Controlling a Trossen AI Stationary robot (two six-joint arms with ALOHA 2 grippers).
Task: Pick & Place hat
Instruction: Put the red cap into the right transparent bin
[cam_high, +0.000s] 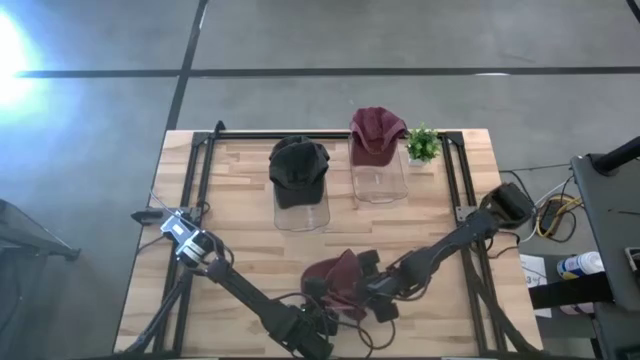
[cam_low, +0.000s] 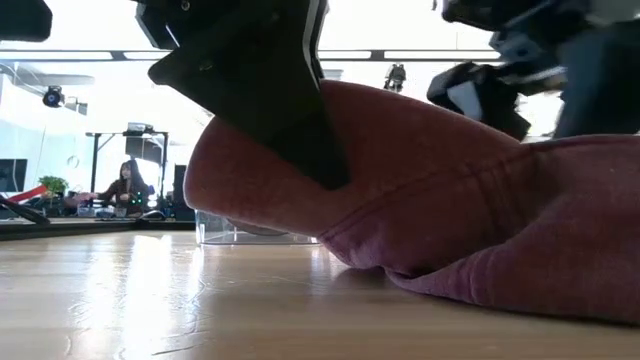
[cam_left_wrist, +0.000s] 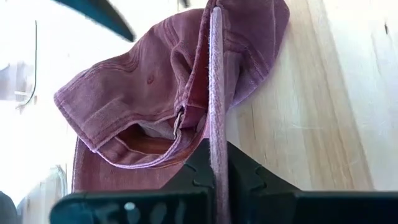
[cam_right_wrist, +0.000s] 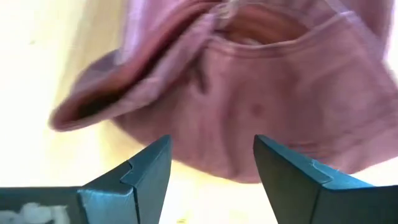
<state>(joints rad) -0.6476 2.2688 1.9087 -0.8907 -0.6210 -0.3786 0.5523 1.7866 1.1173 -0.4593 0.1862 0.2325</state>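
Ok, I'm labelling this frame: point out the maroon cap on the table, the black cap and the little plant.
maroon cap (cam_high: 338, 280), high view, on its crown.
black cap (cam_high: 298, 168), high view, on its crown, atop a clear stand.
little plant (cam_high: 422, 144), high view, on its leaves.

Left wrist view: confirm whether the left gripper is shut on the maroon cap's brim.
Yes, the left gripper is pinched shut on the edge-on brim of the maroon cap.

A maroon cap (cam_high: 337, 283) lies on the wooden table (cam_high: 240, 250) near its front edge. The left gripper (cam_high: 322, 312) meets the cap's front edge; the right gripper (cam_high: 372, 287) sits just beside its right side. Farther back, a black cap (cam_high: 298, 168) and another maroon cap (cam_high: 376, 132) each sit atop a clear stand (cam_high: 301, 214). A small plant (cam_high: 422, 145) stands beside the right one.
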